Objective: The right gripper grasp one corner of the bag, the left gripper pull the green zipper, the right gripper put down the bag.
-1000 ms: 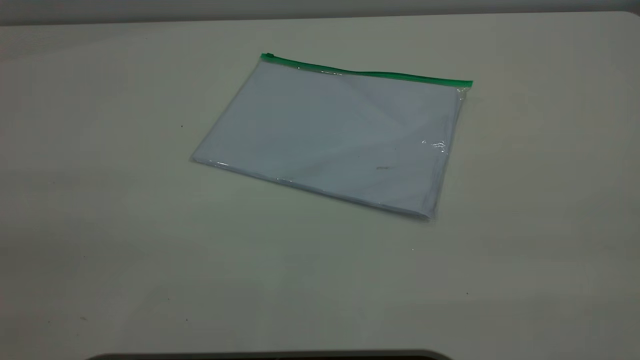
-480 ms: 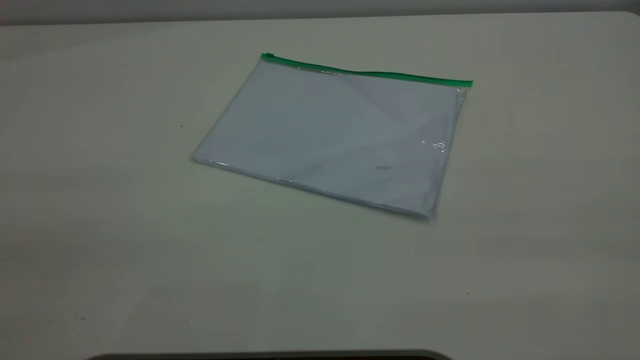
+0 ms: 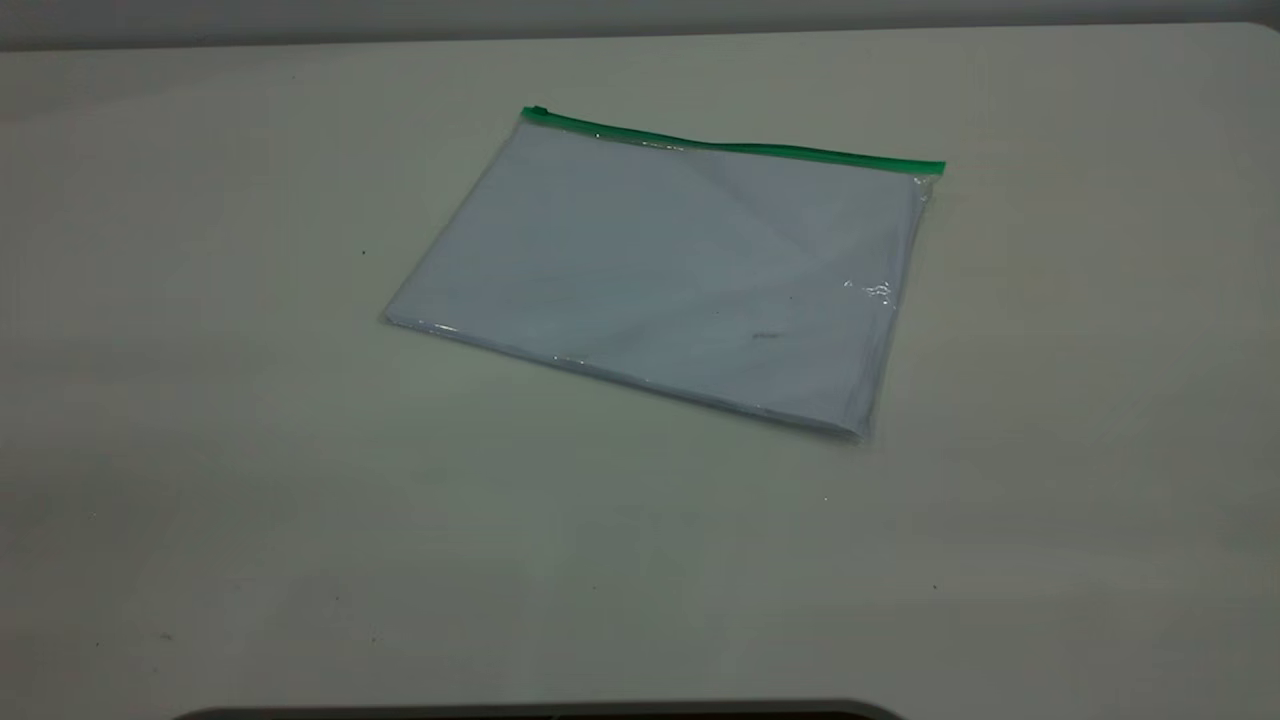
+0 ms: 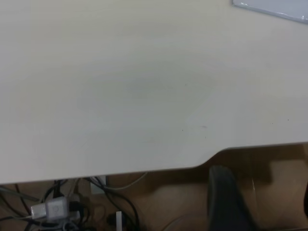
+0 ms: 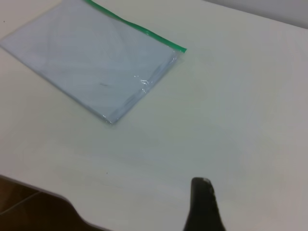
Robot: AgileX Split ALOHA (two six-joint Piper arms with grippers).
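No readable writing or labels anywhere. Left tool (image 4: 226, 199): only a dark blurred tip shows in its wrist view, past the counter (image 3: 200, 400) edge, touching nothing; can't tell if spread or pressed together. The bag (image 3: 670, 275) lies flat on the counter, slightly toward 1 o'clock of counter centre, green zipper (image 3: 735, 145) along its far edge, slider at the 10 o'clock corner. Right tool (image 5: 204, 204): one dark finger visible, well apart from the bag, holding nothing; spread or pressed together, can't tell.
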